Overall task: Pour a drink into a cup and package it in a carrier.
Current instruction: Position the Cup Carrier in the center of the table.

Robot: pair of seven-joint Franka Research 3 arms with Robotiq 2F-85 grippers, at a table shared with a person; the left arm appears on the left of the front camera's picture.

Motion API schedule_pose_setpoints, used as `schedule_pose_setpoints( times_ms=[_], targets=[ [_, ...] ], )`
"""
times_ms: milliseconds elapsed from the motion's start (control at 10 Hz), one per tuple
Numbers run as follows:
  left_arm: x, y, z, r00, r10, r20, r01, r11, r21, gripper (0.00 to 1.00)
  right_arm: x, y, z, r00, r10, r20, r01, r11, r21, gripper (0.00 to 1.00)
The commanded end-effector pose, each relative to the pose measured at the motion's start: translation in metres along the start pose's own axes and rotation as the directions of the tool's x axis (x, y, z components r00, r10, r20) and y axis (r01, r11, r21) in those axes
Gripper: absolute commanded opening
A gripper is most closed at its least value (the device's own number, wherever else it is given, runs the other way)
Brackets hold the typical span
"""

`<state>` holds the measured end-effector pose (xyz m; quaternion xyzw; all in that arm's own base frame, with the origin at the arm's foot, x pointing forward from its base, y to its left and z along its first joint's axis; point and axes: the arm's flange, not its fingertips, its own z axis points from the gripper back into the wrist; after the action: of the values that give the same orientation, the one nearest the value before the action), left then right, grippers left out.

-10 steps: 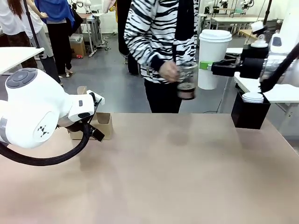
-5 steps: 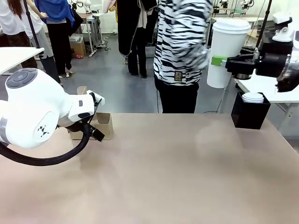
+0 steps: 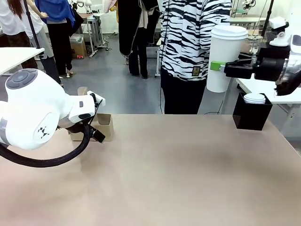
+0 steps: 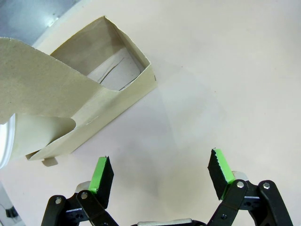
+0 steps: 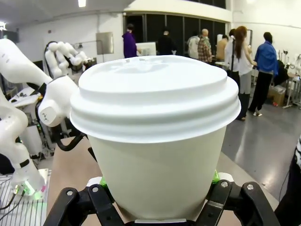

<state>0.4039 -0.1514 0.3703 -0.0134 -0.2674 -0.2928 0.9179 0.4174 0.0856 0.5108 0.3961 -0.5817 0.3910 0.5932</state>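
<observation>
High at the right of the front view, my right gripper point(image 3: 218, 66) is shut on the cup point(image 3: 226, 57), a tall white paper cup with a white lid, holding it upright above the table's far right corner. The right wrist view has the cup point(image 5: 155, 141) up close between the right gripper's point(image 5: 158, 181) fingers. The brown cardboard carrier point(image 3: 105, 126) stands at the table's left, partly behind my left arm. My left gripper point(image 4: 162, 172) hangs open just above the table beside the carrier point(image 4: 80, 94), its green pads point(image 4: 101, 172) spread wide. The drink is out of view.
A person in a black-and-white striped top point(image 3: 195, 42) stands at the far edge. A black box point(image 3: 251, 115) holding white lids sits at the far right corner. The tan table point(image 3: 178, 174) lies bare in the middle and front.
The person, who held a glass jug a second ago, has stepped right and the jug no longer shows. My right gripper has shifted the cup slightly to the right. The left arm has stayed still.
</observation>
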Motion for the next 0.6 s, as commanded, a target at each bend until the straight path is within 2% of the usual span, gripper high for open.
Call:
schedule_pose_setpoints(
  times_ms=[0,200,500],
  targets=[
    [0.0,0.0,0.0,1.0,0.001,0.001,-0.001,1.0,-0.001,1.0,0.006,-0.002,-0.004,1.0,0.005,0.004,-0.005,1.0,-0.011,0.81],
    [0.0,0.0,0.0,1.0,0.0,0.0,0.0,1.0,0.0,1.0,0.006,-0.002,-0.004,1.0,0.005,0.004,-0.005,1.0,-0.011,0.81],
    [0.053,0.018,0.055,0.997,0.068,-0.047,-0.064,0.995,0.08,1.0,0.006,-0.002,-0.004,1.0,0.005,0.004,-0.005,1.0,-0.011,0.81]
  ],
)
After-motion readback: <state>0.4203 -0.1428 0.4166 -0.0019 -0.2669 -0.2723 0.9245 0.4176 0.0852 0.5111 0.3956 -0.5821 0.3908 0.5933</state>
